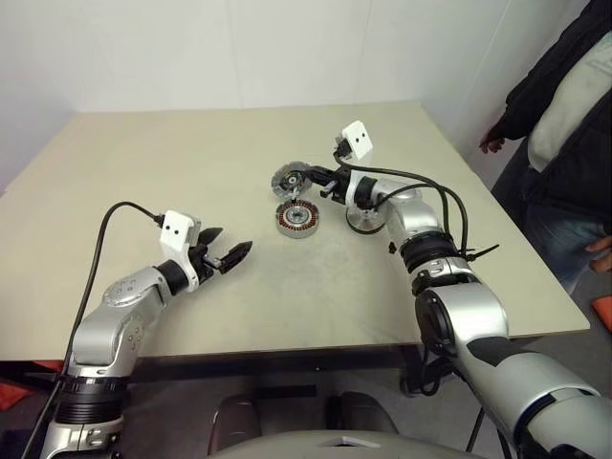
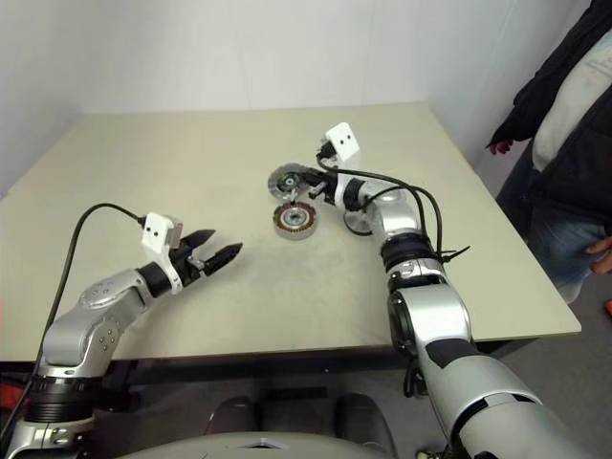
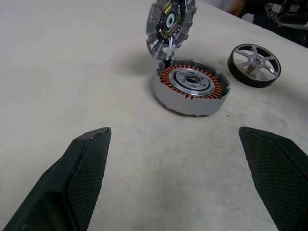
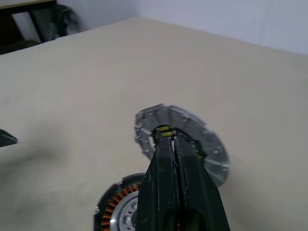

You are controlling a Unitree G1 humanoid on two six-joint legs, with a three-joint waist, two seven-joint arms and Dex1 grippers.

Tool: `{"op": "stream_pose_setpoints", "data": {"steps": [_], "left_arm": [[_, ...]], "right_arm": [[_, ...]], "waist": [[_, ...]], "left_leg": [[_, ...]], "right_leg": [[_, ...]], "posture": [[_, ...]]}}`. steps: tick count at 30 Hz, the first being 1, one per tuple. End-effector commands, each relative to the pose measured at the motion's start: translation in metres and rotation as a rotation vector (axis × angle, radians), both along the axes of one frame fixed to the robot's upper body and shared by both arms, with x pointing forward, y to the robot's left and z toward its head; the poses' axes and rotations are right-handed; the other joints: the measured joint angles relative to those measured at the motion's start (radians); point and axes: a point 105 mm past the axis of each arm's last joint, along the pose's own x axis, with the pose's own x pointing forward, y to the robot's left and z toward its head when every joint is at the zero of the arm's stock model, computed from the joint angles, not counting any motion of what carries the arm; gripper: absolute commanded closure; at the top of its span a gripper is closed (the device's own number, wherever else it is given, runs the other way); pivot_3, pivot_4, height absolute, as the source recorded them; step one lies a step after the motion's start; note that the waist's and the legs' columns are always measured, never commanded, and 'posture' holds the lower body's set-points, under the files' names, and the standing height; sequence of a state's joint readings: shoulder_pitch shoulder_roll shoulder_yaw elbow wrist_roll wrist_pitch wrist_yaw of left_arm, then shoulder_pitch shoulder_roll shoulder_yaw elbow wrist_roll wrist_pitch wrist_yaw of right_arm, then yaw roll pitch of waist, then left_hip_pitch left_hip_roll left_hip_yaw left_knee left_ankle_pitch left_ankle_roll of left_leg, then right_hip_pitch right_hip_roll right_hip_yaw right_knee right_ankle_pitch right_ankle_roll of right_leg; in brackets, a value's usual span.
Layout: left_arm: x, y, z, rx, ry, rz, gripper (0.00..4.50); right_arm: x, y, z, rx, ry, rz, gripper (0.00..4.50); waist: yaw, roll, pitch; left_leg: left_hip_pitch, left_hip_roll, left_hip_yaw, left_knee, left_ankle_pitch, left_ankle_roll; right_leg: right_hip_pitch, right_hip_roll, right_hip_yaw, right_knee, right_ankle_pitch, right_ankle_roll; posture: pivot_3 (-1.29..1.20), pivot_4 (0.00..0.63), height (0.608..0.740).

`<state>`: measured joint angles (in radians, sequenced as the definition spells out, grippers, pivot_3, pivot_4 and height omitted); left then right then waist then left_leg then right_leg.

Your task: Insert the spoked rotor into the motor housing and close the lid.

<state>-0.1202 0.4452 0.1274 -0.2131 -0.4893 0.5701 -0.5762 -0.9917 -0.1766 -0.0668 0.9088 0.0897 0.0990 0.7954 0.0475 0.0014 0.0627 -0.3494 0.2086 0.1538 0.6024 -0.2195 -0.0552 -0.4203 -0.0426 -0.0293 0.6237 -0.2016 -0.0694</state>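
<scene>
**Lid standing on edge at the open housing**

On the left, the left pincer point(image 1: 228, 256) hovered over the beige worktop point(image 1: 191, 163) with its 2 black fingers spread apart, empty, pointing toward the parts at the centre. Right of it, near the middle of the worktop, the motor housing point(image 1: 296, 219) sat upright and open, its ring of copper coils showing. Just beyond it, the lid point(image 1: 290, 179) was tilted up, on edge, its ribbed face turned toward the left pincer. The right pincer point(image 4: 167, 136) was shut and empty, clear of the lid. Further right, the spoked rotor point(image 3: 253, 65) lay flat on the worktop, beside the housing. At the far right edge stood a person point(image 1: 564, 124) in dark clothing.
</scene>
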Motion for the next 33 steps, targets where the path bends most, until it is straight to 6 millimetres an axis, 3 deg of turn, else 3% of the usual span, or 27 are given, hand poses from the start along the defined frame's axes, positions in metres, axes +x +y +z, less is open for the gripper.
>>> {"op": "stream_pose_setpoints", "data": {"steps": [1, 5, 9, 11, 17, 27, 33], "left_arm": [[0.002, 0.012, 0.013, 0.000, -0.056, 0.034, 0.00], [-0.004, 0.027, 0.008, 0.012, -0.048, 0.080, 0.00], [-0.001, 0.045, 0.006, 0.030, -0.058, 0.160, 0.00], [0.005, 0.054, 0.007, 0.032, -0.070, 0.212, 0.00], [0.012, 0.051, 0.009, 0.028, -0.086, 0.216, 0.00], [0.007, 0.048, 0.003, 0.017, -0.073, 0.210, 0.00], [0.007, 0.045, 0.002, 0.012, -0.066, 0.200, 0.00]], "right_arm": [[0.010, -0.051, -0.004, -0.038, -0.014, -0.186, 4.46], [0.009, -0.099, -0.018, -0.112, -0.005, -0.323, 4.46], [0.019, -0.158, -0.010, -0.132, -0.037, -0.652, 4.46], [0.021, -0.174, -0.007, -0.116, -0.042, -0.756, 4.46], [0.023, -0.168, -0.008, -0.098, -0.043, -0.759, 4.46], [0.022, -0.159, -0.014, -0.018, 0.055, -0.697, 4.46], [0.013, -0.173, -0.021, -0.001, 0.141, -0.668, 4.46]], "waist": [[0.008, 0.000, 0.000], [0.021, 0.000, 0.000], [0.021, 0.000, 0.000], [0.020, 0.000, 0.000], [0.018, 0.000, 0.000], [0.021, 0.000, 0.000], [0.022, 0.000, 0.000]], "left_leg": [[0.000, 0.000, 0.000, 0.000, 0.000, -0.001], [-0.001, -0.001, 0.000, 0.000, 0.001, -0.001], [-0.001, -0.001, 0.000, 0.000, 0.001, -0.002], [0.000, -0.001, 0.000, 0.000, 0.002, -0.003], [0.000, 0.000, 0.000, 0.000, 0.003, -0.004], [-0.001, -0.001, 0.000, 0.000, 0.002, -0.002], [-0.001, -0.001, 0.000, 0.000, 0.002, -0.003]], "right_leg": [[0.000, 0.000, 0.000, 0.000, 0.000, 0.000], [0.000, 0.000, 0.000, -0.002, 0.000, 0.000], [-0.001, 0.000, 0.000, -0.001, 0.000, 0.000], [-0.001, 0.000, 0.000, 0.000, 0.000, 0.001], [0.000, 0.001, 0.001, 0.001, -0.002, 0.003], [-0.001, 0.001, 0.001, 0.000, 0.000, 0.001], [-0.001, 0.001, 0.001, 0.000, 0.000, 0.001]], "posture": [[0.00, 0.000, 0.740], [0.00, 0.000, 0.740], [0.00, 0.000, 0.740], [0.00, 0.000, 0.740], [0.00, 0.000, 0.740], [0.00, 0.000, 0.740], [0.00, 0.000, 0.740]]}}
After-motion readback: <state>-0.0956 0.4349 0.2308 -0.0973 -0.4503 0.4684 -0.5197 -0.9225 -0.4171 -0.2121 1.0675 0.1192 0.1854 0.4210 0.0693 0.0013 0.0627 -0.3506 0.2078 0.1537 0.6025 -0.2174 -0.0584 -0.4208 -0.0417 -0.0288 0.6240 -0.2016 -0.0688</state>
